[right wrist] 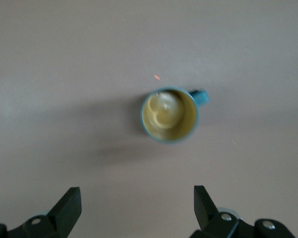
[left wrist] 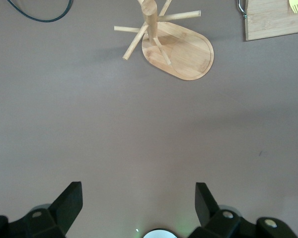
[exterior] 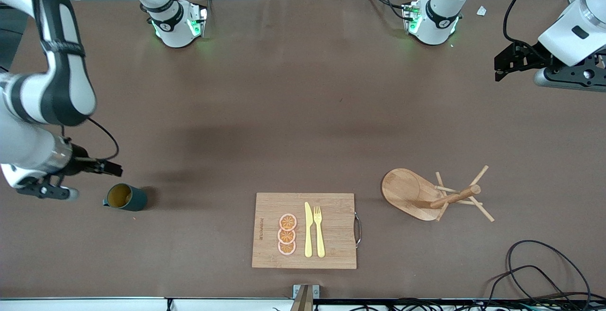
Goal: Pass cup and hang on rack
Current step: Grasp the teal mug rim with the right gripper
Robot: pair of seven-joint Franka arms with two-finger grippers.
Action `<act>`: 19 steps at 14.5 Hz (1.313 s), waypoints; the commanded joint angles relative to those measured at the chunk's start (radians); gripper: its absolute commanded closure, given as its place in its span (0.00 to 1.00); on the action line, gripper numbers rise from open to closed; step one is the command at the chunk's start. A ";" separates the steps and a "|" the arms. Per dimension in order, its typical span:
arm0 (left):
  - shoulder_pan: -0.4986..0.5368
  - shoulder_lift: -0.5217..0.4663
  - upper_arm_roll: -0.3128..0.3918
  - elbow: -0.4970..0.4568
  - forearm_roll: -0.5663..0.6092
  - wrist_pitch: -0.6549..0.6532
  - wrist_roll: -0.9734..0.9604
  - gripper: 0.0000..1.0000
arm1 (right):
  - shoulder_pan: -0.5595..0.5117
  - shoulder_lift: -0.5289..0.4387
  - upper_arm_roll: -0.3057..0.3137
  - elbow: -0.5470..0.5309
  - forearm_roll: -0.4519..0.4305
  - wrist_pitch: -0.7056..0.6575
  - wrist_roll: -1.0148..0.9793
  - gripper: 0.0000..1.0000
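Observation:
The cup (exterior: 126, 197) (right wrist: 169, 115), dark teal with a tan-yellow inside, stands upright on the table toward the right arm's end, mouth up, its small handle (right wrist: 200, 96) at the side. My right gripper (exterior: 47, 189) (right wrist: 137, 194) hangs open over bare table just beside the cup, nothing between its fingers. The rack (exterior: 411, 192) (left wrist: 181, 49), a light wooden mug tree, stands on its oval base toward the left arm's end with its thin pegs bare. My left gripper (exterior: 568, 78) (left wrist: 139, 191) is open and empty, high over the table's edge at that end, well away from the rack.
A wooden cutting board (exterior: 331, 226) (left wrist: 268, 22) lies between cup and rack, near the front camera, carrying three orange slices (exterior: 287, 234), a yellow knife (exterior: 308, 229) and a fork (exterior: 318, 230). Black cables (exterior: 535, 268) coil at the near corner by the rack.

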 commanded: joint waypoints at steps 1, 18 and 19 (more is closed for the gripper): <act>0.002 0.011 -0.002 0.024 -0.015 -0.023 0.015 0.00 | 0.006 0.108 0.003 0.018 0.006 0.125 -0.016 0.00; 0.005 0.023 -0.003 0.021 -0.015 -0.023 0.013 0.00 | 0.006 0.224 0.003 0.059 -0.012 0.237 -0.116 1.00; 0.008 0.023 -0.003 0.021 -0.015 -0.023 0.017 0.00 | 0.010 0.221 0.005 0.073 -0.005 0.195 -0.113 1.00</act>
